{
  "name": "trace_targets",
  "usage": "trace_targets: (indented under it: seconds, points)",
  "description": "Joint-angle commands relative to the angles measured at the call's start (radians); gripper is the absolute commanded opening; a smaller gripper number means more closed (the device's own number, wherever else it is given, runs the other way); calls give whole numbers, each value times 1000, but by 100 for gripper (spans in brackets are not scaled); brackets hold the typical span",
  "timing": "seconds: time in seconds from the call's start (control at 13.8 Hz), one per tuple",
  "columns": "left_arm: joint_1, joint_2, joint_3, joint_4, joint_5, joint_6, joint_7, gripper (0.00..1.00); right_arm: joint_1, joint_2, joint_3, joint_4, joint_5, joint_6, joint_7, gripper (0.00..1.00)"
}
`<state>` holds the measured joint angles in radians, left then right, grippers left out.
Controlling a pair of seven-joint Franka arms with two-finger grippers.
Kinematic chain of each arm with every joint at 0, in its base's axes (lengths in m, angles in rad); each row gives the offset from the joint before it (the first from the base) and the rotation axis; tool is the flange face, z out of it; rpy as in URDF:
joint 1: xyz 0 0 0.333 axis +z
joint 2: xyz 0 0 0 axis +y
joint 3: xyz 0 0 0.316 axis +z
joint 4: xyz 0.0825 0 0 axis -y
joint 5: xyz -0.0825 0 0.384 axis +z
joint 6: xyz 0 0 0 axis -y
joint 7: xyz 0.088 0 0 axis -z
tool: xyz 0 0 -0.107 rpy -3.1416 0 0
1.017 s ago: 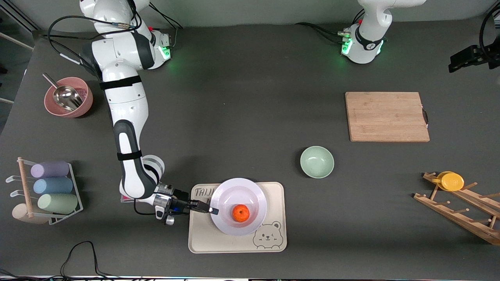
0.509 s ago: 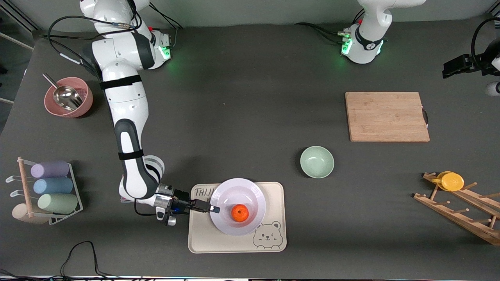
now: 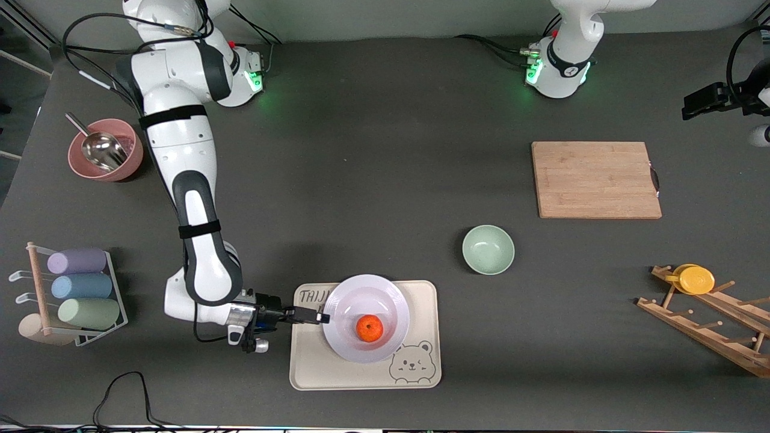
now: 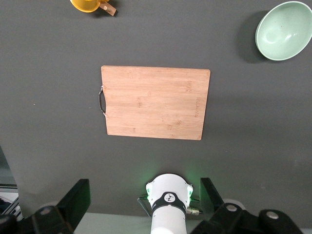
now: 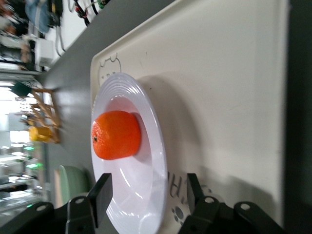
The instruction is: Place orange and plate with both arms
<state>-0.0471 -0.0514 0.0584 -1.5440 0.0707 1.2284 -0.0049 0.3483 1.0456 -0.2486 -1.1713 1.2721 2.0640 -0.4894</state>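
The orange point(image 3: 369, 328) lies in the pale plate point(image 3: 361, 291), which rests on the cream bear tray point(image 3: 313, 367) near the front camera. My right gripper point(image 3: 319, 317) is low at the plate's rim on the side toward the right arm's end. In the right wrist view the right gripper point(image 5: 147, 190) is open, its fingers point(image 5: 102, 190) standing apart on either side of the plate's rim point(image 5: 146, 112) without touching it, and the orange point(image 5: 116, 135) sits past them. My left gripper point(image 3: 701, 103) waits high at the left arm's end, open and empty point(image 4: 144, 195).
A wooden cutting board point(image 3: 595, 179) and a mint-green bowl point(image 3: 488, 249) lie toward the left arm's end, with a wooden rack carrying a yellow mug point(image 3: 696, 279). A pink bowl with a metal scoop point(image 3: 105, 150) and a cup rack point(image 3: 78, 288) stand at the right arm's end.
My right gripper has opened off the plate's rim and drawn back slightly toward the right arm's end. The plate with the orange has settled on the tray.
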Motion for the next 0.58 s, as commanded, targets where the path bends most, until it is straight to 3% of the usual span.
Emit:
trace_targets:
  seconds: [0.0, 0.07, 0.29, 0.51]
  points:
    - [1, -25, 1, -17, -2, 5, 6, 100, -32, -119, 0, -69, -234, -13, 37, 93]
    - [1, -48, 1, -54, -3, 32, 6, 100, -44, -163, 0, -106, -276, -36, 35, 100]
    - [1, -140, 1, -212, -3, 164, 3, 100, -97, -261, -1, -152, -465, -128, 41, 100]
    - [1, -140, 3, -228, -3, 180, 3, 100, -140, -408, -5, -226, -666, -177, 78, 100]
